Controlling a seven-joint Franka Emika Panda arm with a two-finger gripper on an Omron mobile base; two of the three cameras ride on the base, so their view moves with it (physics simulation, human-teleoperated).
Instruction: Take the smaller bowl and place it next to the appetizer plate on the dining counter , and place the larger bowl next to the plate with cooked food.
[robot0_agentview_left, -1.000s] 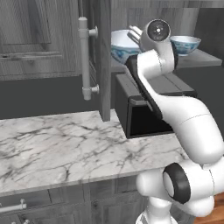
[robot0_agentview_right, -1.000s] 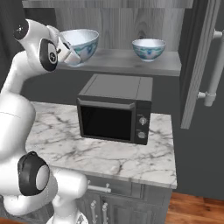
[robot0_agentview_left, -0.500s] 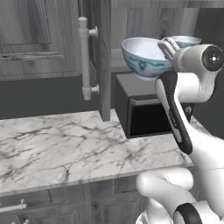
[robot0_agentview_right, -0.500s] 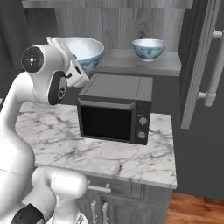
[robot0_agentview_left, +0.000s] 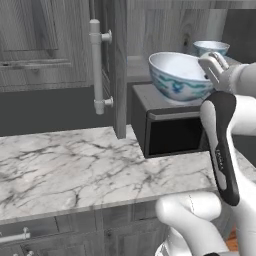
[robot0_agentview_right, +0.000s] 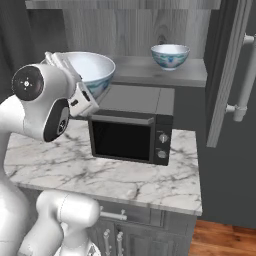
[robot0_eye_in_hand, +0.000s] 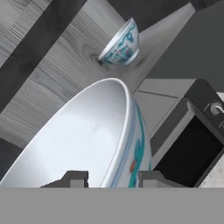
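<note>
Larger bowl (robot0_eye_in_hand: 87, 140), white with teal swirls, rim clamped in the gripper (robot0_eye_in_hand: 109, 178).

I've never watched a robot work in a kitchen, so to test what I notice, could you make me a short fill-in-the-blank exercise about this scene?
1. The gripper is closed on the rim of the ____ bowl.
2. That held bowl hangs in the air above the black ____.
3. The smaller bowl stands on the ____ inside the open cabinet.
4. The counter under the microwave has a white, grey-veined ____ top.

Missing words: larger; microwave; shelf; marble
</note>
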